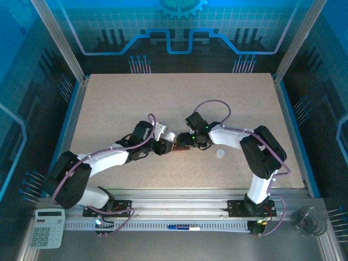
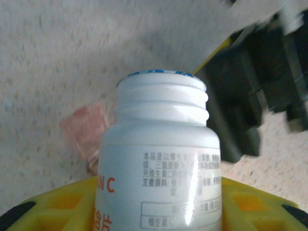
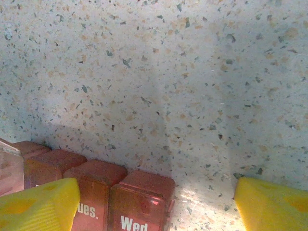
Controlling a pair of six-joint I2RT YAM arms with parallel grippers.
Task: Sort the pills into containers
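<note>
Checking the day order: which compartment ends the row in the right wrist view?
The "Wed." compartment: bare table lies to its right, while the "ues." compartment has neighbours on both sides.

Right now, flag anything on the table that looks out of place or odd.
A small white cap lies loose on the table, apart from the uncapped white bottle gripped in the left pincer. Nothing looks spilled.
</note>
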